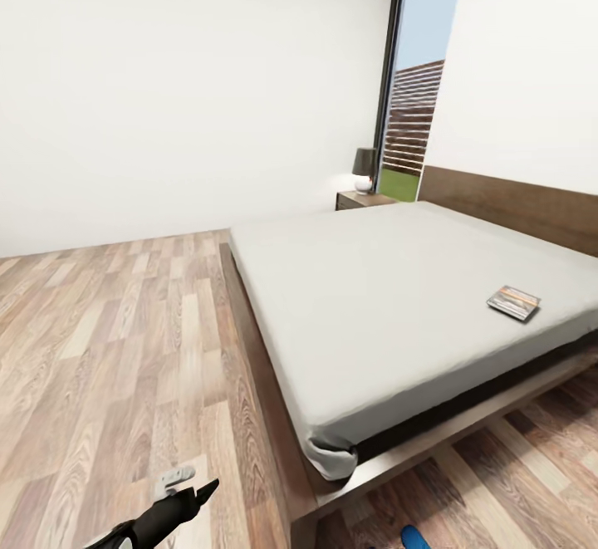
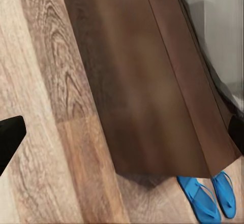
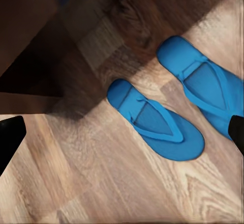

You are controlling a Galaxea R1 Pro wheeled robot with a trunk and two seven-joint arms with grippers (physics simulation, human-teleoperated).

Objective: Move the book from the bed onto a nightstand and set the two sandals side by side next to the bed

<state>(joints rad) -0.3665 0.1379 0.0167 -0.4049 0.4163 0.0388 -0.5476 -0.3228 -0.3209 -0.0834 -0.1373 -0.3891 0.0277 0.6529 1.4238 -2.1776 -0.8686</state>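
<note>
Wood-plank floor: fills left half of head view, bare, white wall behind.
Left gripper: low at bottom edge of head view, hovering over floor just left of bed corner; holding nothing visible; left wrist view shows dark fingertips at opposite picture edges, so fingers apart.
Bed: dark wood frame, pale mattress, runs from centre to right; near corner close to robot.
Nightstand: far corner by head of bed, lamp on top, tall window just behind.
Sandals: two blue flip-flops on floor near bed-frame corner, roughly parallel, close but not touching; also in left wrist view; one blue tip at bottom edge of head view.
Book: flat on mattress, right side, near long side edge, well apart from both grippers.
Right gripper: over sandals, dark tips at far edges of wrist view, fingers apart, clamped on nothing.
Step in hand: likely sandal part; pair looks near side by side already, book not yet moved.
Next move calls for: either nudging sandals tidy, or moving along near long side of bed to reach book, then carrying it to nightstand.
In the way: wide mattress between robot and nightstand; projecting frame ledge at corner; sandals underfoot near base; lamp takes up part of nightstand top.
</note>
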